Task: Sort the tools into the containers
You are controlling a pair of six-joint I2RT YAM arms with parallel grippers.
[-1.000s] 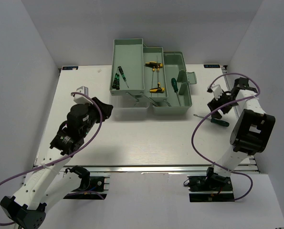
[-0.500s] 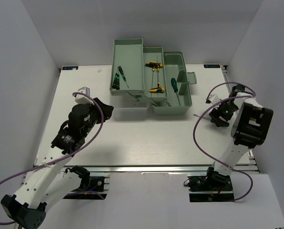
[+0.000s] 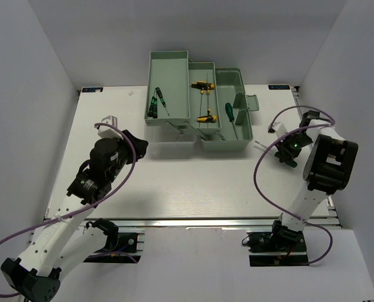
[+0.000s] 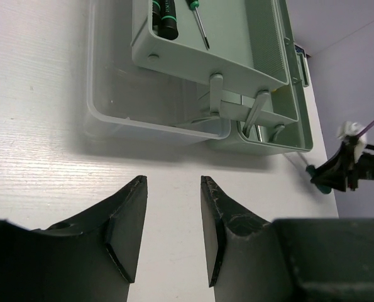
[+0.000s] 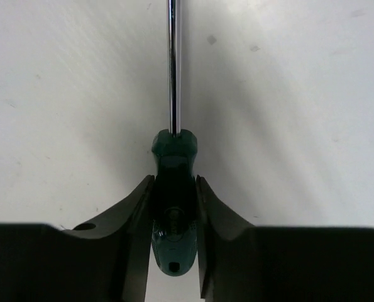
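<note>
- Top external view: the loose screwdriver [image 3: 291,163] lies on the surface [image 3: 193,182] at the right, near the toolbox [image 3: 224,148]; its handle is covered by the right fingers [image 3: 286,152], and its shaft is pointed left, towards the toolbox; the left fingers [image 3: 138,145] are held well apart from it, so the right arm is the nearer.
- Left wrist view: the left fingers [image 4: 127,220] are seen spread apart with nothing between them; the toolbox [image 4: 237,38] is ahead of them; the screwdriver [image 4: 322,182] is glimpsed far off to the right.
- Right wrist view: the right fingers [image 5: 136,220] are closed against both sides of the green handle of the screwdriver [image 5: 174,214]; the long axis runs straight out from between the fingers, shaft forward; a lift and then a carry along that axis is judged to be required, with the shaft led over the toolbox wall.
</note>
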